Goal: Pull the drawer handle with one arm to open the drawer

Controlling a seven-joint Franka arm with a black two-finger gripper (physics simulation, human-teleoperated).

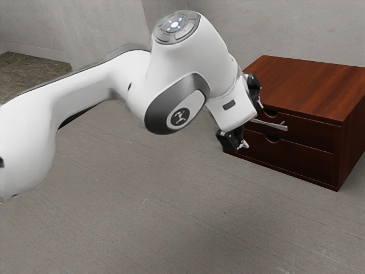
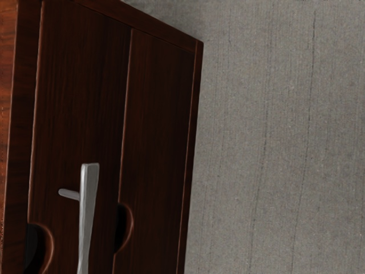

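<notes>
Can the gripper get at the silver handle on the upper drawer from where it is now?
Probably yes. The gripper is open just in front of the cabinet, and the silver handle sticks out from the upper drawer with nothing between them.

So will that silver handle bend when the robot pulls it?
Probably not: the handle looks like a stiff metal bar. Its smooth shine hints it could be slippery. The wooden cabinet looks heavy and squat, so it likely won't tip.
</notes>
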